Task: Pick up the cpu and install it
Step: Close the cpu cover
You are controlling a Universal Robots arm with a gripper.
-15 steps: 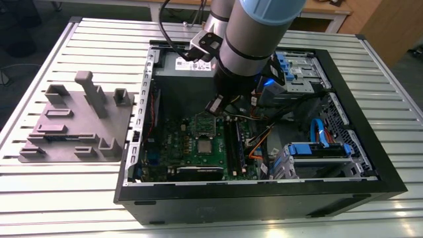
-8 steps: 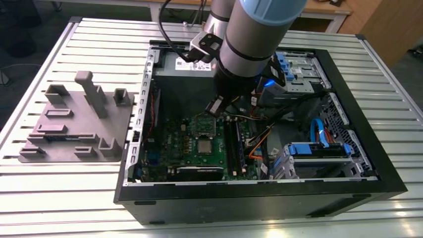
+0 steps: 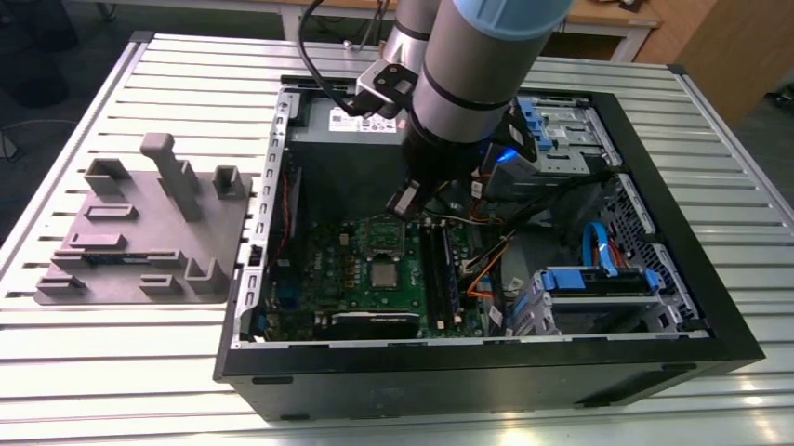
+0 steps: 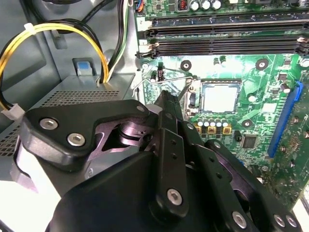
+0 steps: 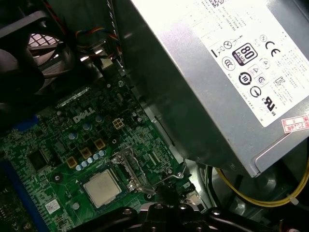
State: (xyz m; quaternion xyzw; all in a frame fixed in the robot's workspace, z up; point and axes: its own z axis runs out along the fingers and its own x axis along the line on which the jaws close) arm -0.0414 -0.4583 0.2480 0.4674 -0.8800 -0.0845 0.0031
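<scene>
The cpu (image 4: 219,96) already lies flat in its socket (image 5: 126,173) near the middle of the board (image 3: 372,279), and the gripper (image 3: 406,200) hangs just above the socket's open frame and lever; it is clenched shut, though it grasps no chip. The risk I judge greatest is a sideways knock on the thin lever (image 4: 164,79) — it could bend it or jolt the chip off its seat. The grey box (image 5: 217,72), yellow cables (image 4: 48,34) and RAM slots (image 4: 222,46) crowd the case (image 3: 496,372), leaving little room.
</scene>
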